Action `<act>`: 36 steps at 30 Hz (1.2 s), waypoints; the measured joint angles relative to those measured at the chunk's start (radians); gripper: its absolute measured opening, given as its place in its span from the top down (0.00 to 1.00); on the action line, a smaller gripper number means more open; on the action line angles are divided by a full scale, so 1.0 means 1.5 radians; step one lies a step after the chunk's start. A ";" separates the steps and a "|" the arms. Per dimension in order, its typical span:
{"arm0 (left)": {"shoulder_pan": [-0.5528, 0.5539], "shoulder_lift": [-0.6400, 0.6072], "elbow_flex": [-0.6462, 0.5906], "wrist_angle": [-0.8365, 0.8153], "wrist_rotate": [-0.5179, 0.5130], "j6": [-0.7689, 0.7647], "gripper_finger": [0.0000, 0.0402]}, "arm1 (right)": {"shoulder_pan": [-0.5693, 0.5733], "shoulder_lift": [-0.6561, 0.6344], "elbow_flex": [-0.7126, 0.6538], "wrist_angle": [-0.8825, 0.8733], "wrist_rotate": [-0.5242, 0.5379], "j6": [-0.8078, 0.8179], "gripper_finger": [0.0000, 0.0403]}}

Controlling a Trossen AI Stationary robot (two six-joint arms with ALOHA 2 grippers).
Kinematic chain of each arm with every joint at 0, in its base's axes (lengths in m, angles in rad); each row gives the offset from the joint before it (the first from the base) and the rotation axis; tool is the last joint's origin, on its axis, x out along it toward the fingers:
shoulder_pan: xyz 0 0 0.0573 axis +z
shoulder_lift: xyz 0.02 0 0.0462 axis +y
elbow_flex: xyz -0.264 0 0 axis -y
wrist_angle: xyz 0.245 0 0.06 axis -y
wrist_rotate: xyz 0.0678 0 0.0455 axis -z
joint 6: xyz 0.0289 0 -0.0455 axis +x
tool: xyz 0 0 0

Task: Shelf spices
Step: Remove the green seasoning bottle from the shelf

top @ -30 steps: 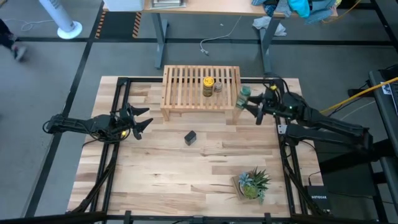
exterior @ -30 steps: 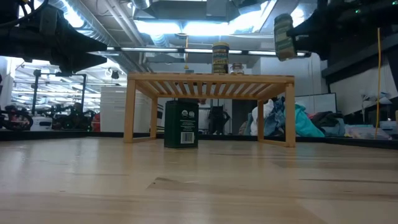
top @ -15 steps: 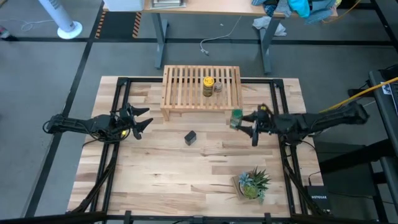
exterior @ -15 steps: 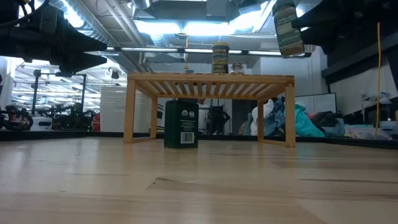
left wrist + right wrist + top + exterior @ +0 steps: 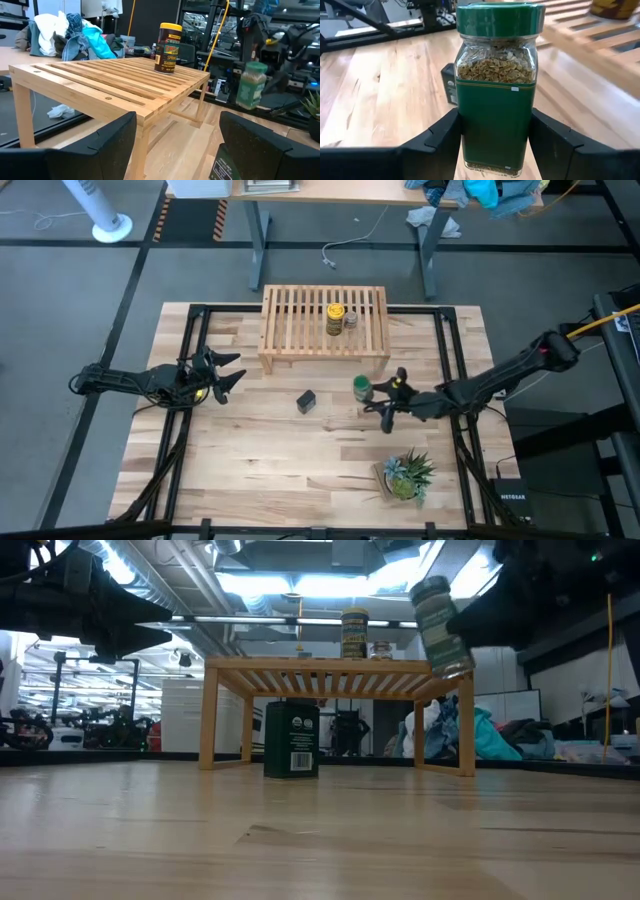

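Note:
A green-lidded jar (image 5: 362,388) of dried herbs hangs in the air in front of the shelf's near right corner, in my right gripper (image 5: 370,392), which is shut on it. The light-wood slatted shelf (image 5: 324,320) carries the yellow-lidded jar (image 5: 335,318) and, beside it, the tiny grey-topped jar (image 5: 351,320). The black tin (image 5: 306,401) stands upright on the table in front of the shelf. My left gripper (image 5: 228,372) waits open over the table's left side, touching nothing. My right gripper pinches the green-lidded jar's lower body (image 5: 495,125) between its two fingers (image 5: 442,132), one on each side. It comes in about level from the table's right. The jar (image 5: 440,628) is lifted clear of table and shelf, slightly tilted, with its lid uppermost.
A small potted plant (image 5: 405,476) stands near the table's near right corner, close to the right arm. The tabletop (image 5: 300,460) shows bare wood between the tin and the near edge. Black frame rails (image 5: 190,350) run along both sides of the table.
My right gripper has carried the green-lidded jar from beside the shelf's right end toward the near edge and leftward, and lower. The jar now sits in front of the shelf and leans a little more than before. The gripper has stayed shut on it.

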 joint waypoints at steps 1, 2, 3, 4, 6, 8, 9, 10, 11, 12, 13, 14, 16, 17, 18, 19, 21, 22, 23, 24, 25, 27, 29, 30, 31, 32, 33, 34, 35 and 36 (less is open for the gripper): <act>0.000 0.000 0.000 0.000 0.000 0.000 0.31 | 0.000 0.019 0.000 0.018 -0.002 0.000 0.50; 0.000 0.000 0.000 0.000 0.000 0.000 0.31 | 0.000 0.037 0.000 0.038 -0.009 0.001 0.50; 0.000 0.000 0.000 0.000 0.000 0.000 0.31 | 0.000 0.054 0.000 0.058 -0.017 0.002 0.50; 0.000 0.000 0.000 0.000 0.000 0.000 0.31 | 0.000 0.070 0.000 0.077 -0.019 0.004 0.50; 0.000 0.000 0.000 0.000 0.000 0.000 0.31 | 0.000 0.103 0.000 0.119 -0.028 0.006 0.50; 0.000 0.000 0.000 0.000 0.000 0.000 0.31 | 0.000 0.136 0.000 0.162 -0.033 0.007 0.50; 0.000 0.001 0.000 0.000 0.000 0.000 0.31 | 0.000 0.150 0.000 0.181 -0.036 0.007 0.50; 0.000 0.002 0.000 0.000 0.000 -0.001 0.31 | 0.000 0.165 0.000 0.197 -0.036 0.006 0.50; 0.000 0.002 0.000 0.000 0.000 -0.003 0.31 | 0.000 0.180 0.000 0.211 -0.038 0.006 0.50; 0.000 0.003 0.000 0.000 0.001 -0.004 0.31 | 0.000 0.194 0.000 0.221 -0.040 0.006 0.50; 0.000 0.004 0.000 0.000 0.002 -0.005 0.31 | 0.000 0.208 0.000 0.231 -0.040 0.006 0.50; 0.000 0.005 0.000 0.000 0.004 -0.005 0.31 | 0.000 0.223 0.000 0.243 -0.040 0.005 0.50; 0.000 0.007 0.000 0.000 0.011 -0.005 0.31 | 0.000 0.250 0.000 0.263 -0.036 0.006 0.50; 0.000 0.010 0.000 0.000 0.014 -0.005 0.31 | -0.001 0.265 0.000 0.275 -0.033 0.005 0.50; 0.000 0.011 0.000 -0.001 0.016 -0.005 0.31 | -0.004 0.281 0.000 0.292 -0.035 0.005 0.50; 0.000 0.012 0.000 -0.001 0.017 -0.005 0.31 | -0.007 0.295 0.000 0.305 -0.036 0.005 0.50; 0.000 0.015 0.000 -0.001 0.017 -0.007 0.31 | -0.016 0.323 0.000 0.340 -0.044 0.005 0.50; 0.000 0.016 0.000 -0.001 0.018 -0.008 0.31 | -0.021 0.335 0.000 0.353 -0.049 0.005 0.50; 0.000 0.019 0.000 0.000 0.018 -0.008 0.31 | -0.027 0.347 -0.001 0.364 -0.054 0.005 0.50; 0.000 0.021 0.000 -0.001 0.018 -0.008 0.31 | -0.034 0.360 -0.001 0.381 -0.064 0.005 0.50; 0.000 0.025 0.000 -0.001 0.018 -0.008 0.31 | -0.041 0.372 -0.001 0.391 -0.075 0.005 0.50; 0.000 0.034 0.000 -0.001 0.019 -0.018 0.31 | -0.053 0.396 -0.001 0.422 -0.096 0.005 0.50; 0.000 0.045 0.000 -0.001 0.024 -0.027 0.31 | -0.063 0.417 -0.001 0.450 -0.112 0.005 0.50; 0.000 0.051 0.000 -0.001 0.029 -0.033 0.31 | -0.068 0.427 -0.001 0.463 -0.121 0.006 0.50; 0.000 0.058 0.000 -0.001 0.033 -0.038 0.31 | -0.073 0.435 -0.001 0.474 -0.130 0.005 0.50; 0.000 0.066 0.000 -0.001 0.035 -0.046 0.31 | -0.077 0.442 -0.001 0.479 -0.138 0.005 0.50; 0.000 0.074 0.000 -0.001 0.036 -0.054 0.31 | -0.081 0.446 -0.001 0.480 -0.142 0.005 0.50; 0.000 0.082 0.000 -0.001 0.036 -0.059 0.31 | -0.084 0.450 -0.001 0.480 -0.142 0.005 0.50; 0.000 0.091 0.000 -0.001 0.036 -0.067 0.31 | -0.086 0.454 -0.001 0.478 -0.145 0.005 0.50; 0.000 0.100 0.000 -0.001 0.036 -0.071 0.31 | -0.089 0.458 -0.001 0.478 -0.145 0.005 0.50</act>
